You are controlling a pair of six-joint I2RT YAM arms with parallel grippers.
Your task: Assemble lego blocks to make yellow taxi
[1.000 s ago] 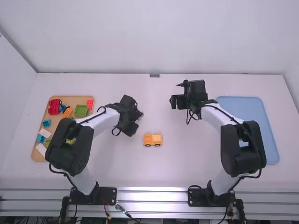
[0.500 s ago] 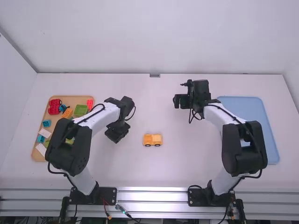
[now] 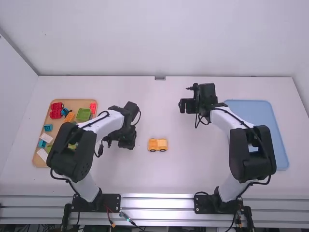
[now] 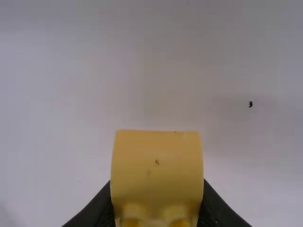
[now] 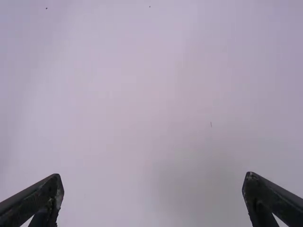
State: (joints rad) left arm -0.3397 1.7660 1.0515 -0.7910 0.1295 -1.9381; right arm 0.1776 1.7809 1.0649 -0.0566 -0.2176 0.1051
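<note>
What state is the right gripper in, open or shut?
Open: the right gripper has its fingers wide apart, with white table between.

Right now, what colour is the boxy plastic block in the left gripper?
Yellow block, best in left wrist view.

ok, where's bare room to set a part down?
Table between wheeled yellow block and right arm; strip along its far edge; blue tray right of that arm. Crowded: tan tray, loaded with blocks under the left arm, and left of the wheeled block, where left claw grips another yellow block.
</note>
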